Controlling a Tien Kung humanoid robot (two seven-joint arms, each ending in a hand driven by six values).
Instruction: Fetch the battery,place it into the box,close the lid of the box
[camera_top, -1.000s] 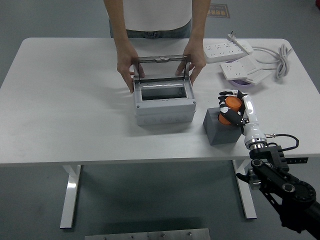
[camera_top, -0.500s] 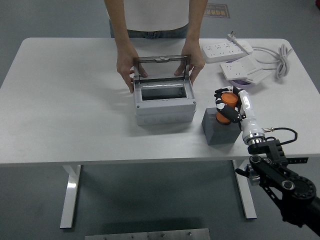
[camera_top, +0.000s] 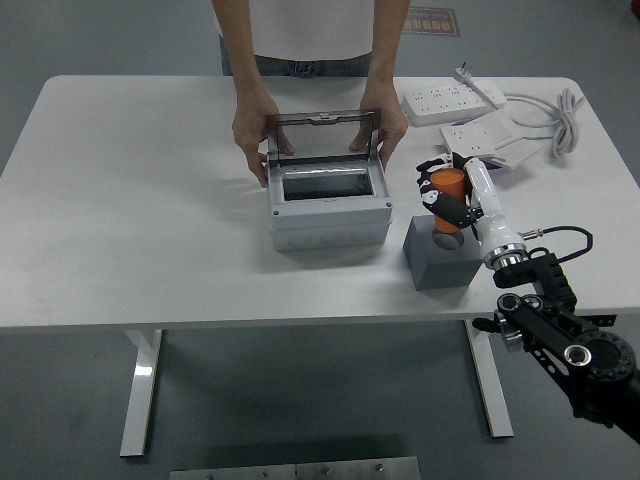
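Observation:
An orange cylindrical battery (camera_top: 448, 190) is held upright in my right hand (camera_top: 440, 190), whose fingers are curled around it, just above the dark grey holder block (camera_top: 443, 257). The grey box (camera_top: 329, 207) stands in the table's middle with its clear lid (camera_top: 324, 134) raised. A person at the far side holds the lid up with both hands (camera_top: 254, 130), one on each side of it. My left arm does not show.
Two white power strips (camera_top: 452, 98) and a coiled white cable (camera_top: 565, 118) lie at the far right. A purple-edged object (camera_top: 500, 166) pokes out from under the nearer strip. The table's front edge (camera_top: 250, 325) runs below the box.
My right hand has lifted the battery up out of the grey block and moved it slightly left, toward the box. The person's hands still hold the lid open.

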